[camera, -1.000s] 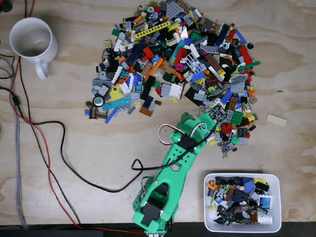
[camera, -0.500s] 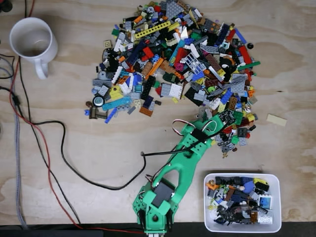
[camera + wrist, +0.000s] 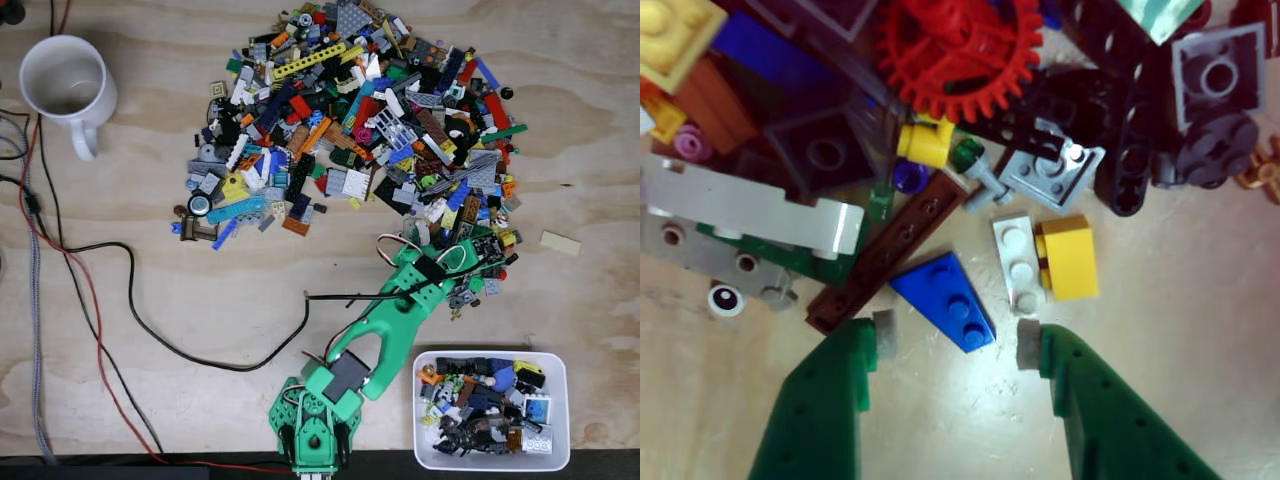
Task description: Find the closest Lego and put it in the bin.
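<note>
Over the table [image 3: 150, 400] in the fixed view, the green arm [image 3: 385, 330] has swung right across the last second, from pointing near the pile's middle-bottom to its lower right edge. The tool [image 3: 478, 250] now sits over the fringe of the Lego pile [image 3: 350, 120], just above the bin [image 3: 562, 400]. The bin lies at bottom right, already holding a heap of pieces. Mug [image 3: 65, 85] top left and the cables [image 3: 120, 300] on the left are unchanged. A loose tan plate [image 3: 560, 243] lies right of the pile, untouched.

In the wrist view, the tool [image 3: 950, 340] is partly open, holding nothing, fingertips [image 3: 884, 333] low near the table. A blue wedge [image 3: 943, 297] lies just ahead, between the tips and nearer the left one. Just beyond sit a white plate [image 3: 1015, 262] and a yellow brick [image 3: 1068, 257], touching each other. A brown strip [image 3: 890, 262] runs along the wedge's left. Red gear [image 3: 952, 52] is further back.

My read: the swing was target selection; the blue wedge is the closest pick. Risk: the right finger may catch the white plate on closing.
</note>
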Tool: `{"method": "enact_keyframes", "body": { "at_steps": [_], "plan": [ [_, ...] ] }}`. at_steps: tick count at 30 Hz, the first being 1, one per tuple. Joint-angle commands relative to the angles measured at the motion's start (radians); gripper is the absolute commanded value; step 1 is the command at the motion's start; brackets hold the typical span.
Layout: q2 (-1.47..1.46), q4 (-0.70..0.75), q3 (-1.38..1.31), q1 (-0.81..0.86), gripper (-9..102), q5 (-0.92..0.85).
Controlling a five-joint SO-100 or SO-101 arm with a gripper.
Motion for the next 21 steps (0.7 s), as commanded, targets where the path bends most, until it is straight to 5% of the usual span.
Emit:
{"method": "enact_keyframes", "body": {
  "at_steps": [1,21],
  "plan": [
    [0.012,0.008,-0.055,-0.017,17,0.017],
    [-0.166,-0.049,-0.114,-0.028,13,0.058]
  ]
}}
